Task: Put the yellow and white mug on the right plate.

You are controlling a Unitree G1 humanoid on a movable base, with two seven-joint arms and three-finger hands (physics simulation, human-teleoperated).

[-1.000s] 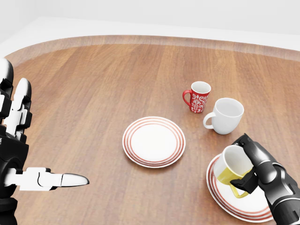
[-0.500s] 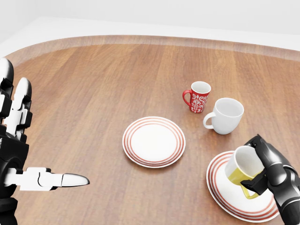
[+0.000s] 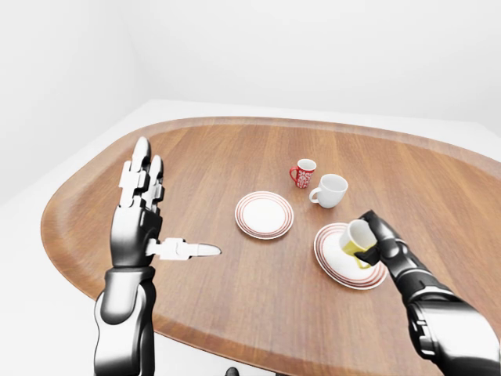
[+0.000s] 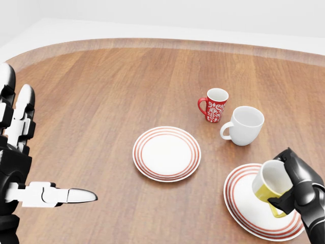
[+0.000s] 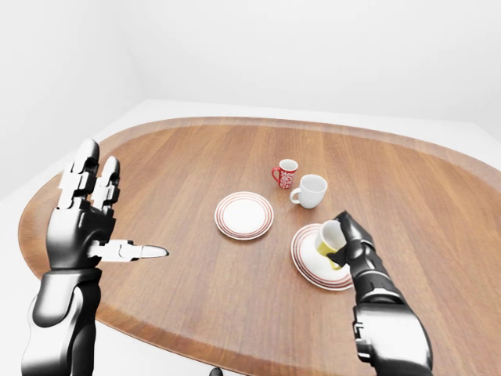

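The yellow and white mug [image 4: 271,187] is hanging tilted over the right plate [image 4: 242,206], mouth leaning toward the head view's upper right, yellow base pointing down-left. The right hand [image 4: 294,190] is grasping it, fingers wrapping the body w/ the handle side tucked under the palm; prob that's why it's sitting at an angle rather than upright. Whether the base is touching the plate yet, can't tell from these views; in the left-eye view it's looking just above the plate's right half.

Relative to the right plate: the plain white mug [image 4: 246,125] is standing upright just above it in the head view, the red patterned mug [image 4: 215,104] a bit further up-left, the left plate [image 4: 166,153] sitting to its left, apart from it. All resting on the wooden table [image 4: 111,91].

The left hand [image 3: 145,211] is hovering far left of the plate, fingers spread & upright, thumb sticking out, gripping nothing; likely parked out of the way.

Judgement: task is nearly done. Mug needs levelling & lowering onto the plate's centre before the hand lets go, else it may tip or roll off the rim.
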